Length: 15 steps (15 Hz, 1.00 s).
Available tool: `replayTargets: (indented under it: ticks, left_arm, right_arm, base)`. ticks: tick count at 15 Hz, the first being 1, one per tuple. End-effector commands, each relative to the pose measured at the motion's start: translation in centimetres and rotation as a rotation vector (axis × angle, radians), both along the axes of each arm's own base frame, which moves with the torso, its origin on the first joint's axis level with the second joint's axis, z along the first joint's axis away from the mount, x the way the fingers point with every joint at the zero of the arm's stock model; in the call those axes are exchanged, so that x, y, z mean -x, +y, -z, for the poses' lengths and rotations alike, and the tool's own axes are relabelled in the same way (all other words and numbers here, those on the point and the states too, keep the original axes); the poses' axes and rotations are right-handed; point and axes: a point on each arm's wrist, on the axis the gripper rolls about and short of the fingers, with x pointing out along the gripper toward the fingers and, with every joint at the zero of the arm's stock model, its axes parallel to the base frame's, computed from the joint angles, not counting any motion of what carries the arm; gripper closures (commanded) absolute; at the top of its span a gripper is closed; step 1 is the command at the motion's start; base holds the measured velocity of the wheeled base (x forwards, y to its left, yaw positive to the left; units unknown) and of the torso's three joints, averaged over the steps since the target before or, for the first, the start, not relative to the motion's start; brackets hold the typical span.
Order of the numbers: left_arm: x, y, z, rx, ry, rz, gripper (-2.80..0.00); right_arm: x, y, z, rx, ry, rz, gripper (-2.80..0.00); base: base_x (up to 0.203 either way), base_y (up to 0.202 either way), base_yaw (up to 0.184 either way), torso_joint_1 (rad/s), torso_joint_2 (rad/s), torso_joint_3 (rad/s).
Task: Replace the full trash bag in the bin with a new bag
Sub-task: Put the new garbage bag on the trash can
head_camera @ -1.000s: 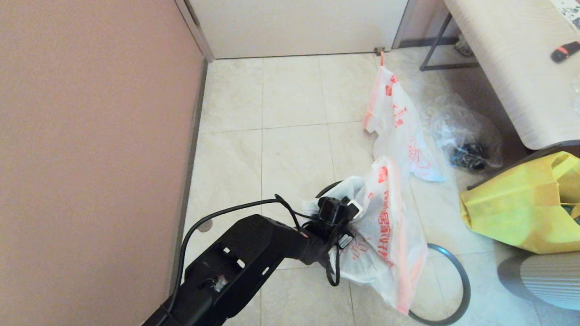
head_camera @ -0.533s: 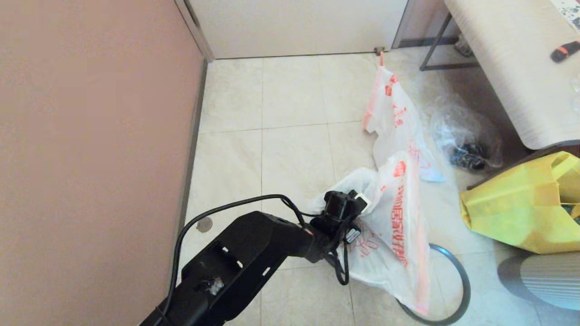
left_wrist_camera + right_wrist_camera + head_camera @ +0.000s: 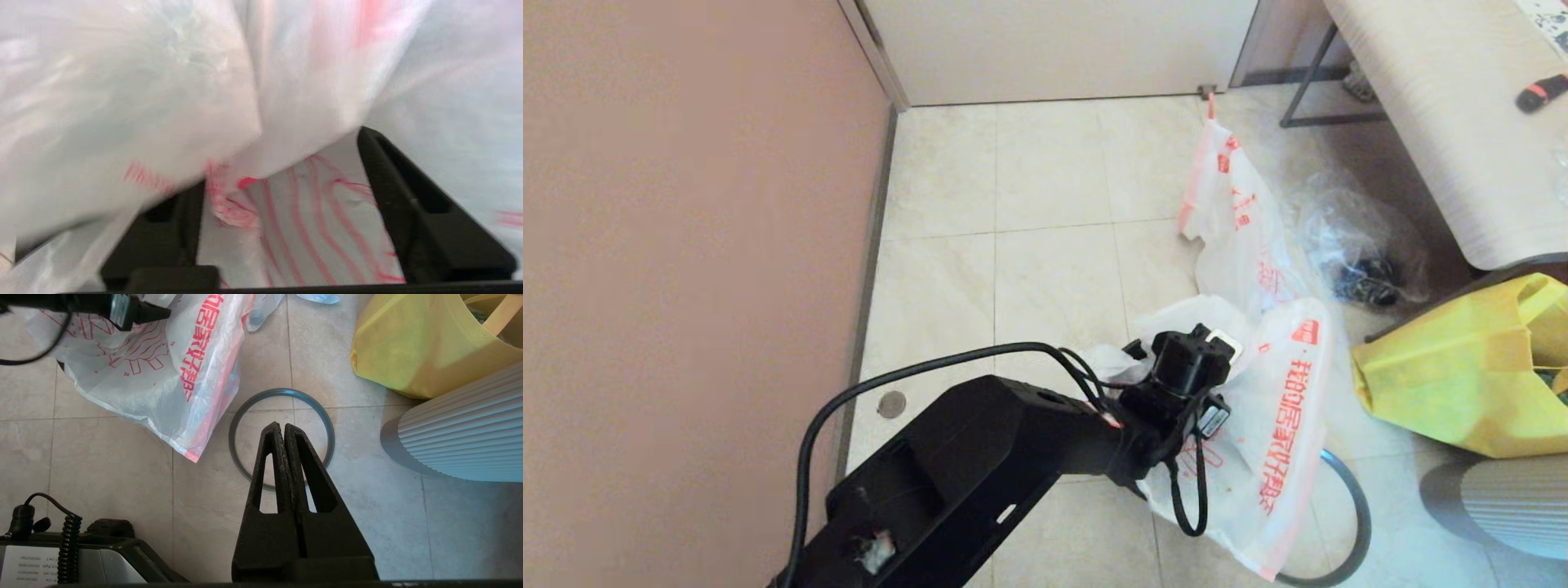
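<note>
New bag (image 3: 310, 220) between spread left gripper (image 3: 286, 204) jaws

Pale tiled floor (image 3: 1045, 171) carries everything. The new bag (image 3: 1282, 425) sprawls near the middle, its edge over the grey hoop (image 3: 1347, 498) at 5 o'clock. A flat white bag (image 3: 1233, 220) lies at 12 o'clock from it, a clear bag (image 3: 1364, 245) at 1 o'clock, a yellow tote (image 3: 1462, 376) at 3 o'clock.

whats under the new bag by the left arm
Part of the dark-grey hoop shows past the new bag; the rest is covered. The bin itself cannot be seen, and the left end effector is inside the folds.
</note>
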Motion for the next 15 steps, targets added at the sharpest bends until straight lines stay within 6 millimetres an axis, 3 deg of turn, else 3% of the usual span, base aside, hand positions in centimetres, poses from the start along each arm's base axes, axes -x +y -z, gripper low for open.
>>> replayTargets:
  ticks: [1,5,6,11,12,15]
  left_arm:
    - [1.3,0.1,-2.2,0.022,0.001,0.008,-2.80]
    - [3.4,2.0,-1.6,0.010,0.120,-0.045,-2.80]
    - [3.7,2.5,-1.7,0.013,0.136,-0.059,0.00]
    - [6.4,6.2,-5.5,0.114,0.103,-0.092,0.00]
    - [6.3,7.2,-6.1,0.139,0.083,-0.110,0.00]
    - [3.4,11.4,-6.9,0.224,0.006,-0.235,0.00]
  right_arm:
    - [0.0,0.0,0.0,0.001,0.002,-0.001,0.00]
    - [0.0,0.0,0.0,0.001,0.001,-0.001,0.00]
    - [0.0,0.0,0.0,0.001,0.002,-0.001,0.00]
    - [0.0,0.0,0.0,0.001,0.002,-0.001,0.00]
    - [0.0,0.0,0.0,0.001,0.002,-0.001,0.00]
    - [0.0,0.0,0.0,0.001,0.002,-0.001,0.00]
  base:
    - [0.000,0.000,0.000,0.000,0.00,0.000]
    - [0.000,0.000,0.000,0.000,0.00,0.000]
    - [0.000,0.000,0.000,0.000,0.00,0.000]
    - [0.000,0.000,0.000,0.000,0.00,0.000]
    - [0.000,0.000,0.000,0.000,0.00,0.000]
    - [0.000,0.000,0.000,0.000,0.00,0.000]
